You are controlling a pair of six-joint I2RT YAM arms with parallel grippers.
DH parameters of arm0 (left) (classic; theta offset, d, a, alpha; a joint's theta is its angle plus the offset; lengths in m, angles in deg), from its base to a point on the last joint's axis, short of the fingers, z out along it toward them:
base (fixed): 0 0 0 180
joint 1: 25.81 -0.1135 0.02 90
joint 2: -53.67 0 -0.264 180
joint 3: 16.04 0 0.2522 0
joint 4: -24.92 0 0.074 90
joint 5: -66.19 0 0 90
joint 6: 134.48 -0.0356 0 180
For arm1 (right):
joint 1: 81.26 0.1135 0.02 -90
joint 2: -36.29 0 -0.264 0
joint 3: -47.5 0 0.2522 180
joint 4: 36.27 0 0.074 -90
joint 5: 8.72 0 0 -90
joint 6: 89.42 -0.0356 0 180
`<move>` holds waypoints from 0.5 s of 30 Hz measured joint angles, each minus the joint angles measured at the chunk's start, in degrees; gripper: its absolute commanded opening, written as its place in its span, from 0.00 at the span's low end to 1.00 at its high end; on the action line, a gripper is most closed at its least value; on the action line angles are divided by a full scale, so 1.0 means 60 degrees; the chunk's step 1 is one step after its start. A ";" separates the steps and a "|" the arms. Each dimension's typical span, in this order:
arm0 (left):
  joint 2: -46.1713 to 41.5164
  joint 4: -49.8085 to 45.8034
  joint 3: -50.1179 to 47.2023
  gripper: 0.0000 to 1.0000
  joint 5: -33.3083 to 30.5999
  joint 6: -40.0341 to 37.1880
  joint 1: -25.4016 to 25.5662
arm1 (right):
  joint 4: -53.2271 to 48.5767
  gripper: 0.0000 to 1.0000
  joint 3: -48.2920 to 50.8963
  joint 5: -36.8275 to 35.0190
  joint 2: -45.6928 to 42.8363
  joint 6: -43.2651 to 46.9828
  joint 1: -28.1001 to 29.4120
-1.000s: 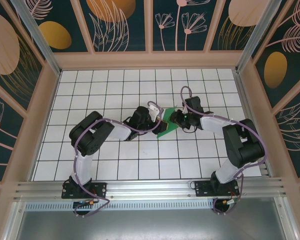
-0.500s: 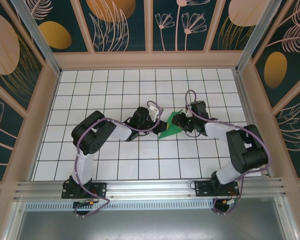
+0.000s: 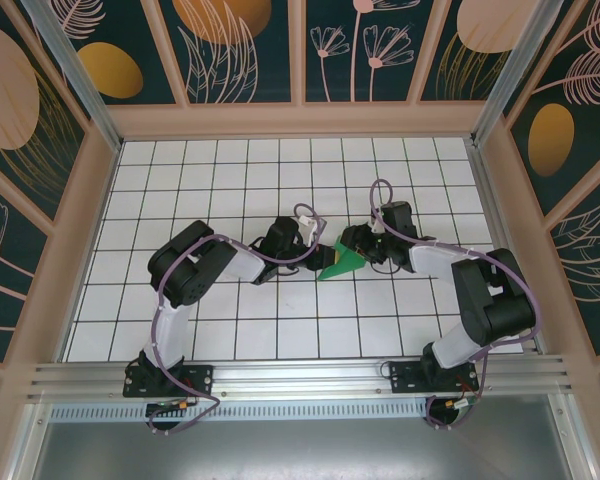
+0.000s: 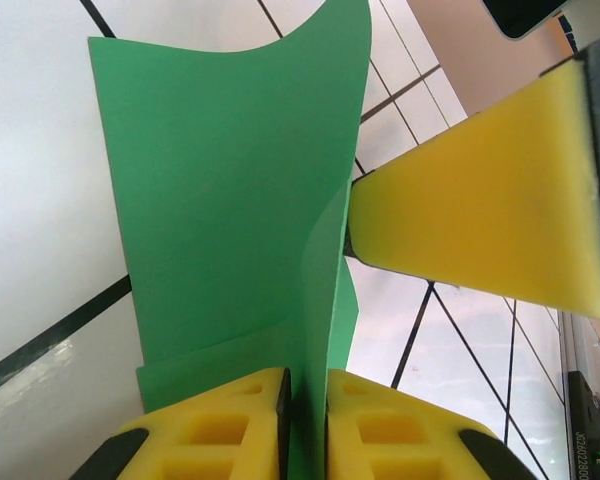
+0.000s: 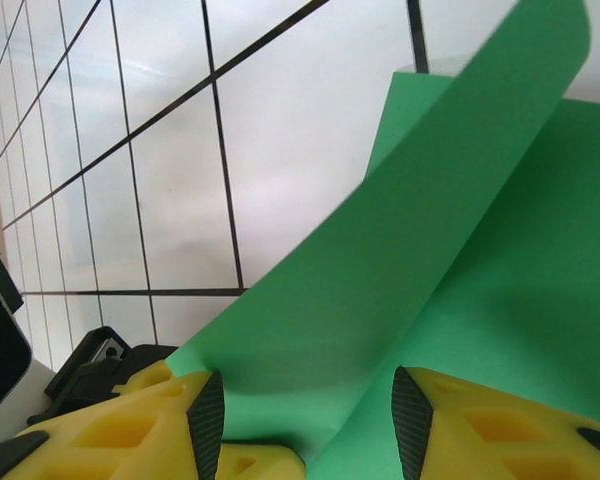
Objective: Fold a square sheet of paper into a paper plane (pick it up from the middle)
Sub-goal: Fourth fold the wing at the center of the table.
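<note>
1. Paper (image 3: 342,262) lies mid-tabletop (image 3: 230,330), a narrow green wedge caught between my two pincers and partly lifted off the grid.
2. My left pincer (image 3: 323,248) is slightly open around it. In the left wrist view its yellow pads (image 4: 220,425) stand a little apart with the green paper loosely between them, and the sheet rises away from that gap.
3. My right pincer (image 3: 356,244) is released. In the right wrist view its fingers stand well apart, and the paper passes through the gap without being squeezed.
4. From my left wrist I also see one right pad (image 4: 480,210) just beside the curling flap, at or very near its edge. I cannot tell whether it touches.
5. The paper has more than one layer: a flat part towards the tabletop and a flap bending up and over it.
6. Seen from above, the wedge's long axis runs on a diagonal. Its broad end is up between the pincers, and its point runs down towards my bases on the left pincer's side.
7. So the paper lies straight ahead of both pincers, which face each other across it. Neither is clenched on it.
8. I judge the fold to be mid-way. Next the right pincer must close on the flap or press it along that axis, while the left closes to keep the crease line fixed.
9. The risk is that the loose flap springs back or skews.
</note>
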 measured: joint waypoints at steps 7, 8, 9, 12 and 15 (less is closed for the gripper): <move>0.0007 -0.0131 0.0087 0.20 0.0069 -0.0004 0.0000 | -0.0066 0.52 -0.0007 -0.0109 0.0437 0.0000 -0.0018; 0.0015 -0.0142 0.0098 0.18 0.0069 -0.0004 0.0000 | -0.0113 0.53 -0.0007 -0.0135 0.0488 0.0000 -0.0025; 0.0015 -0.0142 0.0109 0.17 0.0066 -0.0004 0.0000 | -0.0153 0.52 -0.0007 -0.0149 0.0521 0.0000 -0.0033; 0.0018 -0.0168 0.0120 0.11 0.0044 -0.0004 0.0000 | -0.0215 0.52 -0.0025 -0.0171 0.0623 0.0000 -0.0051; 0.0004 -0.0251 0.0120 0.07 -0.0153 -0.0015 0.0000 | -0.0233 0.53 -0.0095 -0.0102 0.0645 0.0004 -0.0051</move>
